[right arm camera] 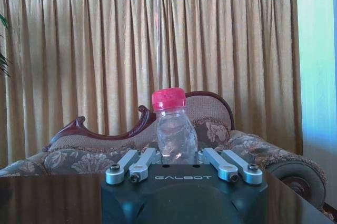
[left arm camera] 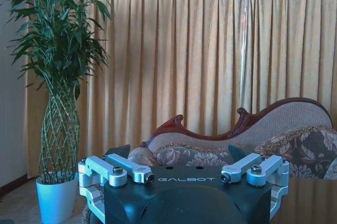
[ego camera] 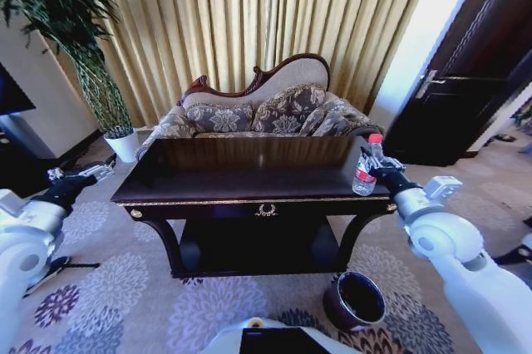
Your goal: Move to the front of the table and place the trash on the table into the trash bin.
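The robot stands square to the front of the dark console table [ego camera: 249,192], whose glossy tabletop is bare apart from the bottle at its right end. The right gripper [ego camera: 372,169] reaches in over that right front corner, and its jaws are closed around the upper body of the clear plastic bottle [right arm camera: 176,129], which stands upright with its red cap on top and its red label showing from the head view. Whether the bottle's base touches the tabletop or is just clear of it I cannot tell. The left gripper [left arm camera: 184,176] hangs off the table's left end, out over the carpet, jaws spread wide with nothing between them. The trash bin [ego camera: 356,300] sits on the patterned carpet [ego camera: 150,304] below, in front of the table's right leg and near the robot's base. Behind the table runs a floral sofa [ego camera: 266,113] against gold curtains [ego camera: 249,13], with a tall potted plant [left arm camera: 58,92] left and a dark door [ego camera: 474,80] right.
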Robot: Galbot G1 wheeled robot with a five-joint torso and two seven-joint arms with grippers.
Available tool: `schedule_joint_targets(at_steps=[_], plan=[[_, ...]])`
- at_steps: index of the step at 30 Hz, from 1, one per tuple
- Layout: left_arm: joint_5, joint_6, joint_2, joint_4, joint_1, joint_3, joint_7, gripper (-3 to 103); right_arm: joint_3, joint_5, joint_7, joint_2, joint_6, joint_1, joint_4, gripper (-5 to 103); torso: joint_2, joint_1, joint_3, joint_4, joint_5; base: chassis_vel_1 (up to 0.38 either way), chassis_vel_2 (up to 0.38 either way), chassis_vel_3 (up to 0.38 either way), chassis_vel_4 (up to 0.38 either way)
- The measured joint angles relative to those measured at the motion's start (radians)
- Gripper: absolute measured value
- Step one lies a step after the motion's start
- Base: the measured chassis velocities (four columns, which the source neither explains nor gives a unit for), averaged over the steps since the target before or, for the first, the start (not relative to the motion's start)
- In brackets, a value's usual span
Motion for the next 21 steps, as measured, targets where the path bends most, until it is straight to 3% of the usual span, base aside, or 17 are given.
schedule_joint_targets(at_steps=[21], plan=[[0.081,0.003,0.005,-0.01,0.024,-0.015,0.034,100,0.016,-0.011,-0.001,0.016,0.0,-0.041,0.05,26,0.0,0.0,0.0,0.0001,-0.0001,0.072,-0.067,-0.078,0.071]])
